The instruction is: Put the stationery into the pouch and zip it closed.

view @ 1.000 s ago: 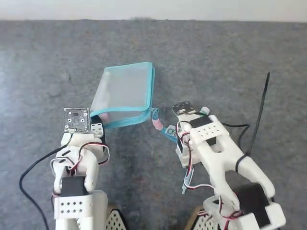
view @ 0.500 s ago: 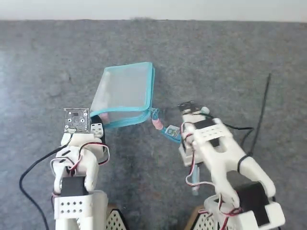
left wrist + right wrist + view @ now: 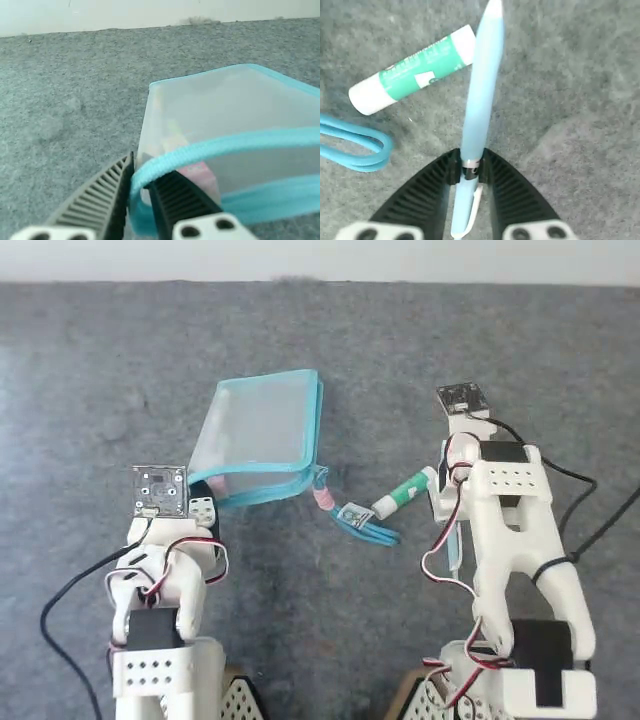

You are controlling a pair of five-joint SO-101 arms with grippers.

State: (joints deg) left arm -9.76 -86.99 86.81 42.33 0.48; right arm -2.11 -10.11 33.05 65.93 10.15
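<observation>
Left wrist view: the pouch [image 3: 225, 110] lies on the grey tabletop [image 3: 60, 100], its teal rim pinched by the left end effector [image 3: 137, 172]. Right wrist view: the right end effector [image 3: 470, 165] clamps a blue pen [image 3: 482, 85], a glue stick [image 3: 415, 70] lying just beside it

We've got the translucent, teal-trimmed pouch [image 3: 262, 435], mouth open at six o'clock, a pink item [image 3: 197, 172] inside. At its four o'clock the green-and-white glue stick [image 3: 400, 498] lies flat, with the pale blue pen [image 3: 482, 85] beside it, clamped in the right gripper [image 3: 470, 157].
</observation>
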